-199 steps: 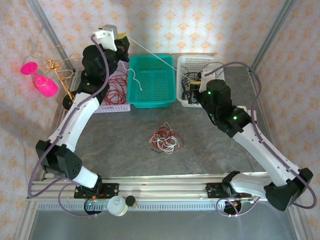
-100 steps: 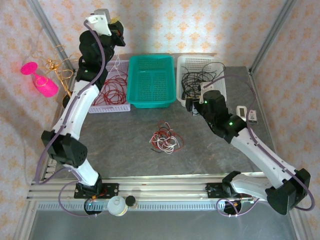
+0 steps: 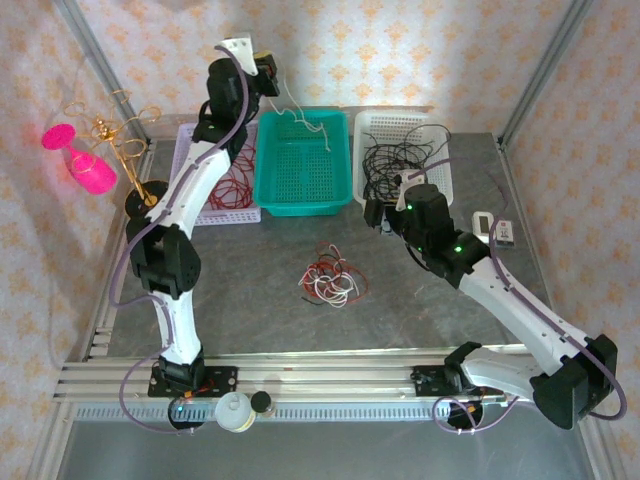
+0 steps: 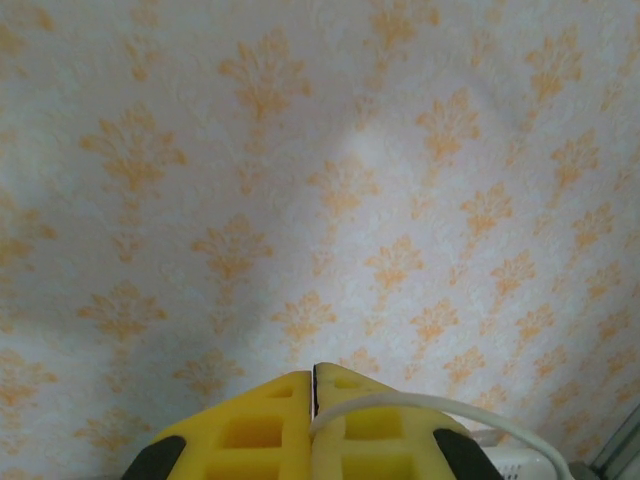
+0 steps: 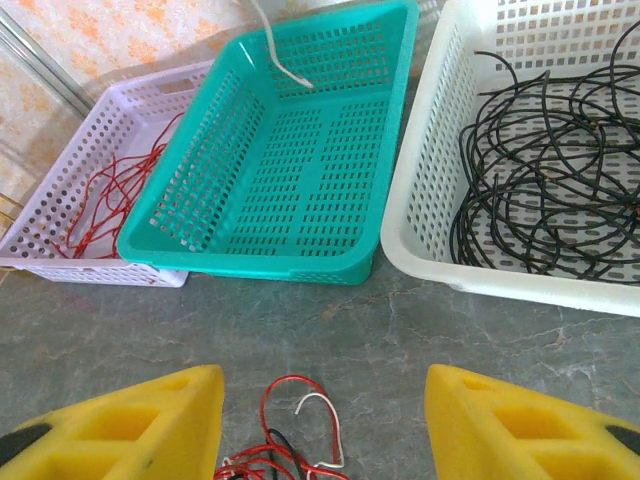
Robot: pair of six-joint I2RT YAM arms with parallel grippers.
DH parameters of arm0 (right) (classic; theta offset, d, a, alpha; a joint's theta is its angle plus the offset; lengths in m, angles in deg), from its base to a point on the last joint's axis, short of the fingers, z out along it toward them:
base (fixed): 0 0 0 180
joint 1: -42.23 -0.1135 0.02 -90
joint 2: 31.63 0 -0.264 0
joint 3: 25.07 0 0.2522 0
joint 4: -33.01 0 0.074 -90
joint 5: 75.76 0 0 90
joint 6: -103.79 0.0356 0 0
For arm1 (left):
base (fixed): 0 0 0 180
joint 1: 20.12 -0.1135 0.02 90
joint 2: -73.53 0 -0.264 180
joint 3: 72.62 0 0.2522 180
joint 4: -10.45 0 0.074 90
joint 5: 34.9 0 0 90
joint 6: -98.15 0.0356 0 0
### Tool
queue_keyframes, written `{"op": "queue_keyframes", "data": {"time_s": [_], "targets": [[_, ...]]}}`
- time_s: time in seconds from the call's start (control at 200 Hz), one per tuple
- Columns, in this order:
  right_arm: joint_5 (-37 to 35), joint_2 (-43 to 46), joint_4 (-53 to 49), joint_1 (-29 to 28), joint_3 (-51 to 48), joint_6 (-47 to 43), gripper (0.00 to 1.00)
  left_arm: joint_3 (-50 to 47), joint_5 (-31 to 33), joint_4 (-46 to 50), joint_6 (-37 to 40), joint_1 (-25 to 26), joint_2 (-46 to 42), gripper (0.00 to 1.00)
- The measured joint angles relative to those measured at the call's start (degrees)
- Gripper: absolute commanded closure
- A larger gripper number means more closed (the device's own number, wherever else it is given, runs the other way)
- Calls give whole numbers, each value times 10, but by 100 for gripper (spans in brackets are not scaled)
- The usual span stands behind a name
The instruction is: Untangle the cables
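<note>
Grey table holds the knot of cables between the arms; left gripper is pinched on a white cable, held high, likely so its tail drops into the teal basket; right gripper hangs wide open well above the table, seemingly ready for another strand.

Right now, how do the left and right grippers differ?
The left gripper is shut on a white cable; the right gripper is open and empty. The left gripper is high, cable hanging into the teal basket; the right gripper is lower, but still well above the table. Both have yellow fingers.
</note>
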Motion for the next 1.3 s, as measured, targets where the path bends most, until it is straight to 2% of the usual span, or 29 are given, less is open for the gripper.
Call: {"op": "queue_keyframes", "data": {"time_s": [0.315,0.41,0.481,0.551,0.731,0.886,1.146,1.301], "targets": [[9,-20,1,10,0,0,42,5,15,6,-22,14,92,100],[21,-36,1,19,3,2,42,5,29,21,-21,22,119,82],[34,-59,2,30,11,9,44,3,43,39,-24,32,132,66],[49,-85,1,39,14,20,45,-3,59,61,-29,44,139,54],[98,-140,-3,45,10,43,47,-35,86,94,-40,65,137,43],[130,-168,-11,45,10,49,48,-67,106,139,-41,63,126,37],[164,-190,-76,45,10,51,48,-23,143,299,-37,60,110,33],[187,-183,-106,44,10,66,49,-24,133,374,-30,60,86,36]]}}
